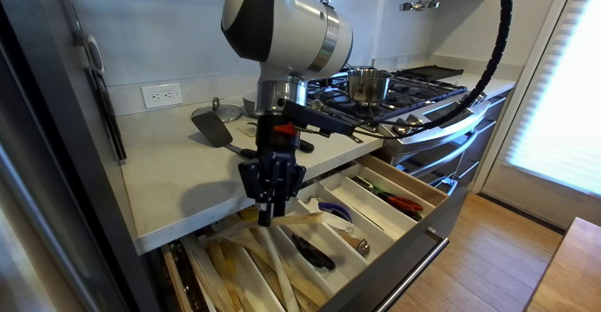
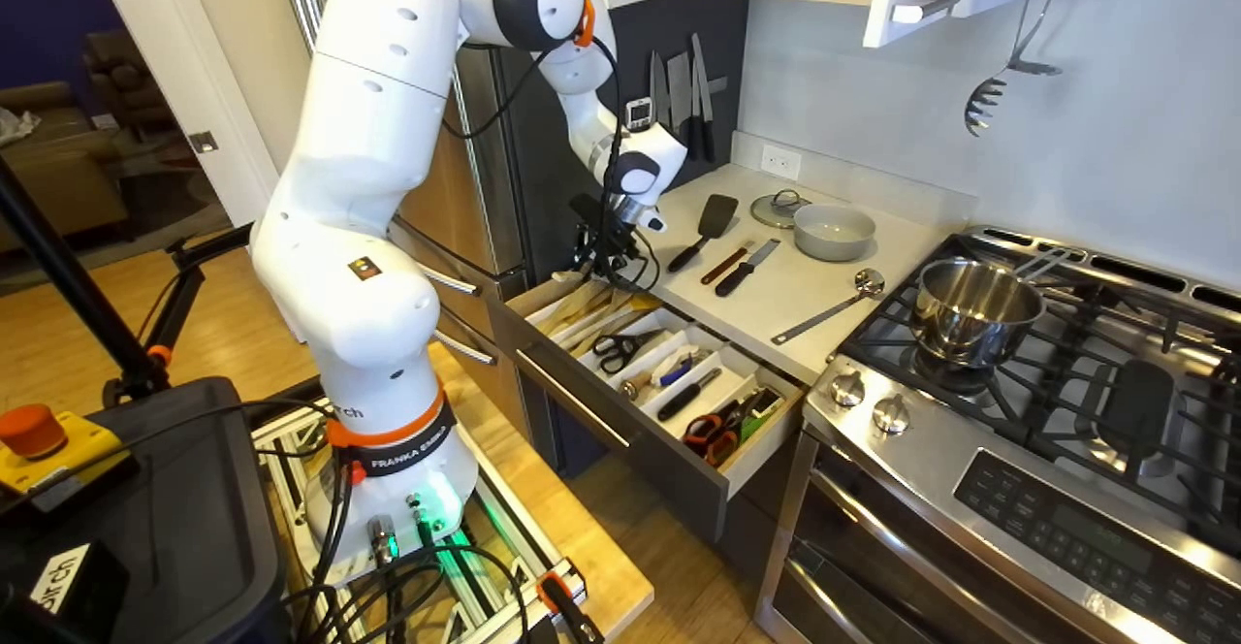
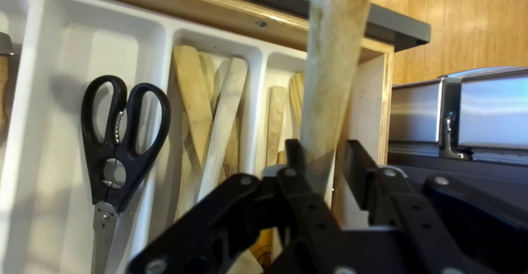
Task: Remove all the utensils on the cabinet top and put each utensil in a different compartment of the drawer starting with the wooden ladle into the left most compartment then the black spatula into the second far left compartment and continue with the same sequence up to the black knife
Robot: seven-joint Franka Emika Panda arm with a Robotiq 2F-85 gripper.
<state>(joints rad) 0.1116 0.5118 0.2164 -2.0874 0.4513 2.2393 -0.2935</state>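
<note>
The long, pale wooden utensil (image 3: 332, 80) sits between the jaws, which are parted just wider than its handle. In the wrist view it points to twelve o'clock over the white plastic end compartment (image 3: 284, 63) of the wood-sided drawer (image 3: 373, 92): step one, apparently at release. Next, open wider, lift clear, then go for the black flat-bladed spatula (image 2: 717, 215) on the pale worktop (image 2: 805, 285), towards two o'clock from the jaws in an exterior view.

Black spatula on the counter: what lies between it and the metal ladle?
Between the spatula and ladle lie a brown-handled utensil and a dark-handled utensil, seen in an exterior view.
</note>
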